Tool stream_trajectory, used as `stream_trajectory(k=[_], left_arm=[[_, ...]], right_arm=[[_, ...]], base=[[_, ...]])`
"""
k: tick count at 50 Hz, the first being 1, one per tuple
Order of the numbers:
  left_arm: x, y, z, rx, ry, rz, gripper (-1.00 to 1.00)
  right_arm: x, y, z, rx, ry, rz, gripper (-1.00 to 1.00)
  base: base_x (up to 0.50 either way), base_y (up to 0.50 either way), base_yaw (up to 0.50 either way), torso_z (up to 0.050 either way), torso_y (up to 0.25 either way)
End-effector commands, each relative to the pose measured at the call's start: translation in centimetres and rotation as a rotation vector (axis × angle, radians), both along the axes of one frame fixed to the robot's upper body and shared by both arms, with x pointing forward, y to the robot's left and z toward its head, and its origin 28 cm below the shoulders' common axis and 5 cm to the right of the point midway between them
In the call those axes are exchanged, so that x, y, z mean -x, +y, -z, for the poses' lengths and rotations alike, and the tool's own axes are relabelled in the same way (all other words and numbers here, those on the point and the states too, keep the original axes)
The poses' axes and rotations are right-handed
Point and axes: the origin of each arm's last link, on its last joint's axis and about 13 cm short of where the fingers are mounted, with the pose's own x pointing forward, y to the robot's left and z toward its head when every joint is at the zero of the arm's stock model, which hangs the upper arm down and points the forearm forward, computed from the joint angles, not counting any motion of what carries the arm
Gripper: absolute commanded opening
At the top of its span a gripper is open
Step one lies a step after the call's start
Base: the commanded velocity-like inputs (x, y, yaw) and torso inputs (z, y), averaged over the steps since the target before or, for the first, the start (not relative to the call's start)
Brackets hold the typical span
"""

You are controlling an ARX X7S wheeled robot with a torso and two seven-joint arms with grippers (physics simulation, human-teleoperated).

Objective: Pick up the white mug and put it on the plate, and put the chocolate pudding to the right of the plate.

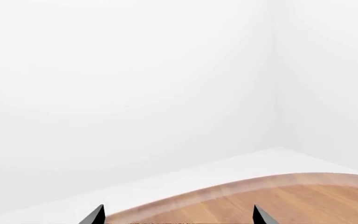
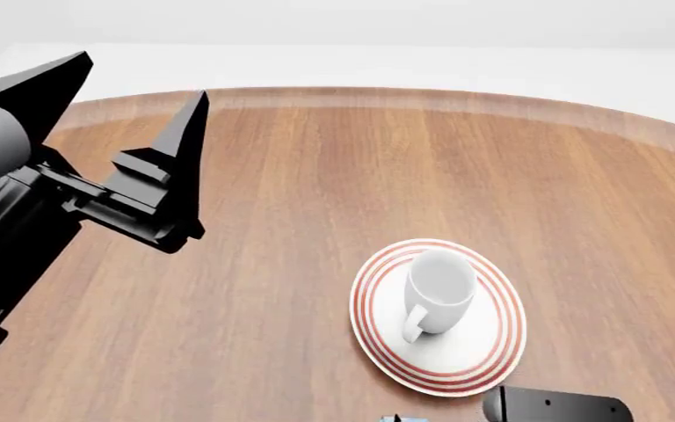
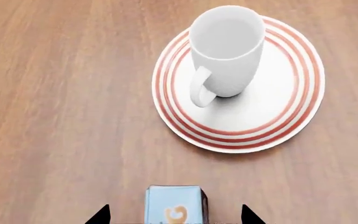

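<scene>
The white mug [image 3: 227,49] is already stood upright on the plate [image 3: 291,107], so only the chocolate pudding [image 3: 175,205] is left — seen between the spread tips of the right gripper [image 3: 175,215], cut off by the frame. The left gripper [image 2: 138,114] is held spread and empty.

The white mug [image 2: 439,288] stands upright on the plate [image 2: 488,350], with its handle toward the robot. The plate sits on the table [image 2: 314,193], a bit to the right of the middle. The chocolate pudding [image 3: 174,206] lies on the table near the plate, on the robot's side of it, not touching it. It sits between the two tips of the right gripper [image 3: 175,215]. The left gripper [image 2: 138,97] is up over the table's far left part, well apart from the plate.
</scene>
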Motion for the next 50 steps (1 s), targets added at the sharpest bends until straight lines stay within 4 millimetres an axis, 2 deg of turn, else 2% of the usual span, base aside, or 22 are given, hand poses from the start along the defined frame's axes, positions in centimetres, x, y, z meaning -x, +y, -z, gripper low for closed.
stream_trajectory(k=[1,50], left_arm=[[-0.3,-0.2,-0.2,0.005,-0.027,0.023,1.00],[-0.6,-0.1,0.3,0.019,-0.012,0.016,1.00]], right_arm=[[-0.5,-0.1,0.4,-0.025,-0.016,0.018,1.00],[-1.0,0.1,2.2,-0.004,0.035,-0.015,1.00]], base=[[0.00,0.00,0.00,0.000,0.000],[0.00,0.00,0.00,0.000,0.000]])
